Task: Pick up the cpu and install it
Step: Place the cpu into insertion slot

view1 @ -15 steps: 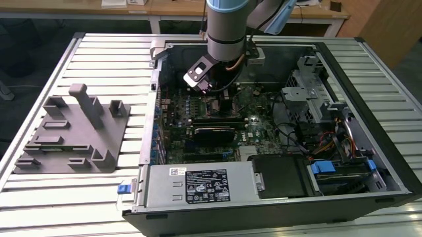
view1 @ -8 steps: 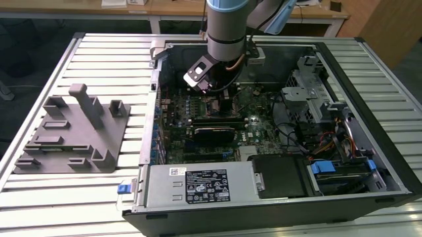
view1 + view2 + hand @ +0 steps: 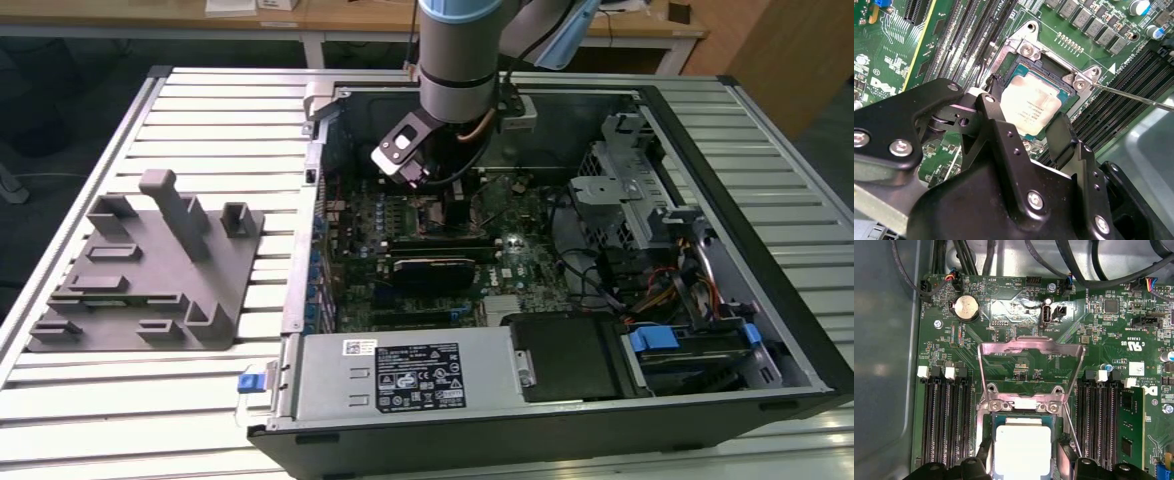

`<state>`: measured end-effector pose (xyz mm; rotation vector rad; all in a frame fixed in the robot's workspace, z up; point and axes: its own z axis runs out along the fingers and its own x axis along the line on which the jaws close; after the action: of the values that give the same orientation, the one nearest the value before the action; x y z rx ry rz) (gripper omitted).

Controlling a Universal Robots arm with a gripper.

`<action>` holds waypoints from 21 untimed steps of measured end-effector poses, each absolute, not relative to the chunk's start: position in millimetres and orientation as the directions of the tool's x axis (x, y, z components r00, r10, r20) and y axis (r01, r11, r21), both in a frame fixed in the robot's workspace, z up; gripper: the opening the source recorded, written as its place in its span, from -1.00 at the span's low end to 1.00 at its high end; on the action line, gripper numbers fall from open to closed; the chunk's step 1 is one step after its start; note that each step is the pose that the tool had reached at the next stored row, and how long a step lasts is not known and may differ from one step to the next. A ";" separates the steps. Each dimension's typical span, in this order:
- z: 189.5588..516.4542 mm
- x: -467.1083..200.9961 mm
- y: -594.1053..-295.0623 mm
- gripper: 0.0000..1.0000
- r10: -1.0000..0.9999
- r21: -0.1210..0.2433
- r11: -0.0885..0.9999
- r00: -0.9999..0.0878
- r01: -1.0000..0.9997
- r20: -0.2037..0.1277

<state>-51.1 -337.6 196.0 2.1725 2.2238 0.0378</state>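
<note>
From where I'm standing, the arm's black gripper [image 3: 1027, 114] is hanging low inside the open black computer case [image 3: 534, 442]. It is straddling the small square silver-topped cpu [image 3: 1023, 450], which is lying flat in the black-framed socket [image 3: 1046, 61] on the green motherboard [image 3: 1004, 305]. The hinged silver metal frame [image 3: 1030, 345] is standing open just beside it. I cannot tell whether the pincer is gripping the chip.

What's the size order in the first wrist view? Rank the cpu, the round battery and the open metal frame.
1. open metal frame
2. cpu, partly cut off
3. round battery
</note>
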 end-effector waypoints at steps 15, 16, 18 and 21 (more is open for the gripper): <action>192.8 -51.1 -334.3 0.23 1.000 0.040 0.019 -0.019 0.999 -0.006; 192.8 -51.1 -334.3 0.23 1.000 0.040 0.019 -0.019 0.999 -0.006; 192.8 -51.1 -334.3 0.23 1.000 0.040 0.019 -0.019 0.999 -0.006; 192.8 -51.1 -334.3 0.23 1.000 0.040 0.019 -0.019 0.999 -0.006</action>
<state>-51.1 -334.3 192.8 2.1775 2.2189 0.0377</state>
